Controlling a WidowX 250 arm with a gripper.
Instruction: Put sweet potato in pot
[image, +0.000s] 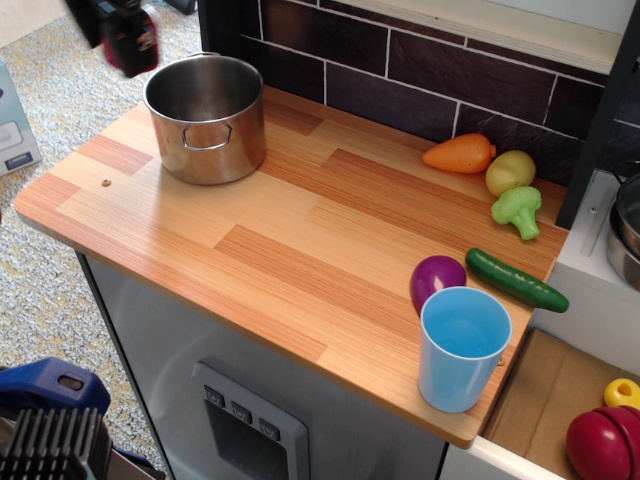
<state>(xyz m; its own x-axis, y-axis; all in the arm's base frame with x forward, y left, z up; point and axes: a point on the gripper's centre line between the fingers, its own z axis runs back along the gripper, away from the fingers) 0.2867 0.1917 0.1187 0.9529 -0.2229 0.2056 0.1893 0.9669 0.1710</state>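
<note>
The shiny steel pot stands at the back left of the wooden counter, and what shows of its inside is bare. My black gripper is in the air at the top left, just left of and above the pot's rim. It is shut on the small crimson sweet potato, whose red surface shows at the gripper's right side. The arm above it is cut off by the frame's top edge.
At the back right lie an orange tapered toy, a yellow-green toy and a green broccoli. Near the front right are a purple egg-shaped toy, a green cucumber and a light blue cup. A dark brick wall runs behind.
</note>
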